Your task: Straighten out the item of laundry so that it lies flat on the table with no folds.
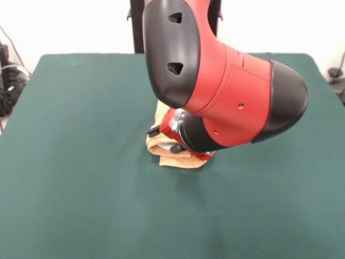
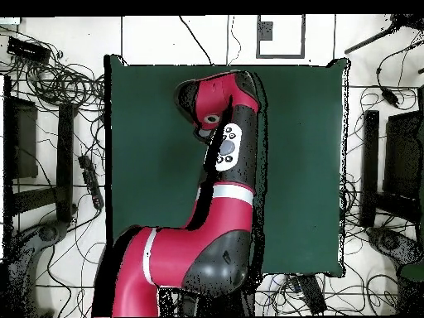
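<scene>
The orange-tan towel [image 1: 175, 158] lies bunched in a small folded heap near the middle of the dark green table [image 1: 81, 162]. Only its front and left edges show below the arm. My red and black arm [image 1: 215, 86] reaches down over it and covers most of it. My gripper [image 1: 173, 148] is low at the towel, touching or just above its top, partly hidden by the wrist, but its fingertips show spread apart: it is open. In the overhead view the arm [image 2: 228, 141] stretches across the table [image 2: 141, 124] and hides both the towel and the gripper.
The black pedestal [image 1: 137, 27] stands at the table's far edge. Cables and dark equipment [image 1: 8, 81] lie off the table's left side. In the overhead view cables [image 2: 58, 83] and stands [image 2: 368, 166] ring the table on the floor.
</scene>
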Tool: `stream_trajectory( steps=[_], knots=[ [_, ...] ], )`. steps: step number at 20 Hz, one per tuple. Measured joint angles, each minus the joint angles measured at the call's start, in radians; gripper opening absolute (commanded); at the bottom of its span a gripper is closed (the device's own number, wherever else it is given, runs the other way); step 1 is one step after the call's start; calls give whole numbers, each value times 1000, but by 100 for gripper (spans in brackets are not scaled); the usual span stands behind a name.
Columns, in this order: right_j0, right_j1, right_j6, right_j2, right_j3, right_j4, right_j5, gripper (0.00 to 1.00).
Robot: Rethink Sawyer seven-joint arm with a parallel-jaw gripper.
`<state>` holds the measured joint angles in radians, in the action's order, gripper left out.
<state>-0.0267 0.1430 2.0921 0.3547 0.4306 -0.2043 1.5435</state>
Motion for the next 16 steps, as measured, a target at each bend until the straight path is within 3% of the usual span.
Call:
stream_trajectory(
  steps=[16],
  knots=[
    [-27,-6,0,24,11,2,46,100]
  ],
)
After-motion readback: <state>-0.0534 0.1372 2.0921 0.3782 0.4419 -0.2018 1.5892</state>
